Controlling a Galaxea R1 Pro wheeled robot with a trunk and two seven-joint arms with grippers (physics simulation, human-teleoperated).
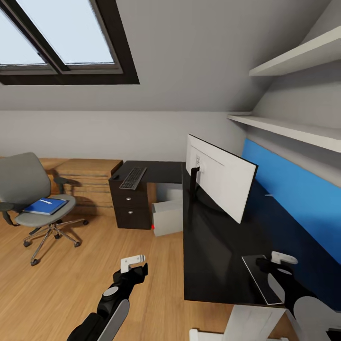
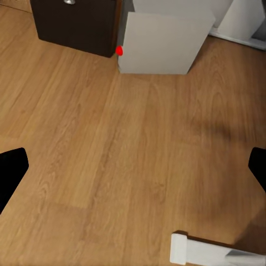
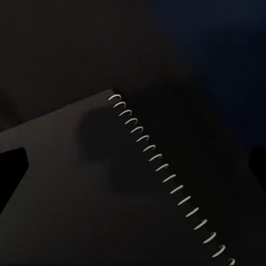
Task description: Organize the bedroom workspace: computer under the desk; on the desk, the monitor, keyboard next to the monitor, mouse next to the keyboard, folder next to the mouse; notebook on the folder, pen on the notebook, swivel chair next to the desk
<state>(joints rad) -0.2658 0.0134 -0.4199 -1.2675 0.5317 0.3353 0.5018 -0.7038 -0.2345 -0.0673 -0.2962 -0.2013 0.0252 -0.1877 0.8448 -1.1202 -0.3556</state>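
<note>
The blue folder (image 1: 45, 206) lies on the seat of the grey swivel chair (image 1: 21, 182) at the left, with a thin white pen (image 1: 46, 201) on it. On the dark drawer cabinet (image 1: 128, 201) rests the keyboard (image 1: 133, 178), and a small dark mouse (image 1: 116, 176) sits beside it. The white monitor (image 1: 220, 177) stands on the black desk (image 1: 213, 246). Under the desk is the grey computer (image 1: 166, 217) (image 2: 163, 41). My right gripper (image 1: 275, 265) (image 3: 133, 166) hovers open over the black spiral notebook (image 1: 260, 279) (image 3: 66, 183). My left gripper (image 1: 135, 267) (image 2: 133, 172) hangs open above the floor.
Wooden flooring (image 2: 111, 155) spreads between the chair and the desk. A low wooden platform (image 1: 87, 168) runs along the back wall behind the chair. White shelves (image 1: 284, 128) and a blue panel (image 1: 293, 189) line the sloped wall over the desk. A white desk leg (image 2: 216, 252) stands near my left gripper.
</note>
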